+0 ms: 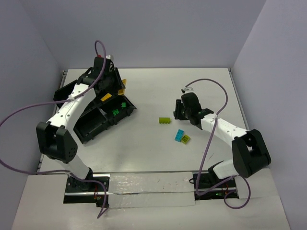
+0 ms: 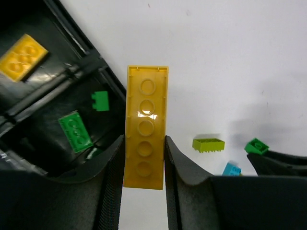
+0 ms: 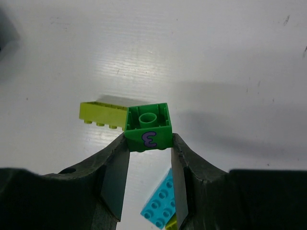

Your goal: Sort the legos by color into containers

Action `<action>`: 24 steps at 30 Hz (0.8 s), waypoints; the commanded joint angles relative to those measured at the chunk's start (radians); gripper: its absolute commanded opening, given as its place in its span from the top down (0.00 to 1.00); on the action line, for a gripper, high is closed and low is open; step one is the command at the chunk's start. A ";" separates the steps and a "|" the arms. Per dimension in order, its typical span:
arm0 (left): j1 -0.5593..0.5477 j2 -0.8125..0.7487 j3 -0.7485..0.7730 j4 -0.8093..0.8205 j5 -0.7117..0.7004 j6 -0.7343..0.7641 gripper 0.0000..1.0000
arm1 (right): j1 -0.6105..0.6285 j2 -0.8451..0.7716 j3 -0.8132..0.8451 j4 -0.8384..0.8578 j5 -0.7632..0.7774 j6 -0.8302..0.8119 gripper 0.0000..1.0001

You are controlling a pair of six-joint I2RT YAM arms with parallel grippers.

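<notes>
My left gripper point(image 2: 144, 143) is shut on a long yellow brick point(image 2: 145, 127) and holds it over the right edge of the black tray point(image 2: 81, 62). The tray holds a yellow brick point(image 2: 22, 56) in one compartment and two green bricks point(image 2: 75, 131) in the adjacent one. My right gripper point(image 3: 148, 143) is shut on a green brick point(image 3: 148, 127) marked with a purple 3, above the table. A lime brick point(image 3: 103, 115) lies just beyond it and a cyan brick point(image 3: 160, 206) below. In the top view the left gripper point(image 1: 116, 85) is at the tray point(image 1: 91, 127), the right gripper point(image 1: 181, 111) mid-table.
A lime brick point(image 1: 165, 120), a cyan brick point(image 1: 180, 136) and a small yellowish brick point(image 1: 186, 139) lie on the white table between the arms. Grey walls close in the table at the back and both sides.
</notes>
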 commanded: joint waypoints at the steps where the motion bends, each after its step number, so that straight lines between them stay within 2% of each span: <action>1: 0.005 -0.074 0.078 -0.111 -0.161 0.087 1.00 | -0.003 -0.079 0.000 -0.079 0.024 0.057 0.97; 6: 0.029 -0.076 0.076 -0.130 -0.269 0.127 1.00 | -0.003 -0.104 -0.001 -0.150 0.072 0.080 0.97; 11: 0.067 -0.029 0.044 -0.100 -0.296 0.170 1.00 | -0.003 -0.090 0.012 -0.173 0.100 0.095 0.95; 18: 0.113 0.121 0.063 -0.056 -0.305 0.193 1.00 | -0.003 -0.003 0.068 -0.216 0.138 0.090 0.94; 24: 0.127 0.229 0.076 -0.016 -0.381 0.167 1.00 | -0.003 0.068 0.120 -0.228 0.118 0.088 0.93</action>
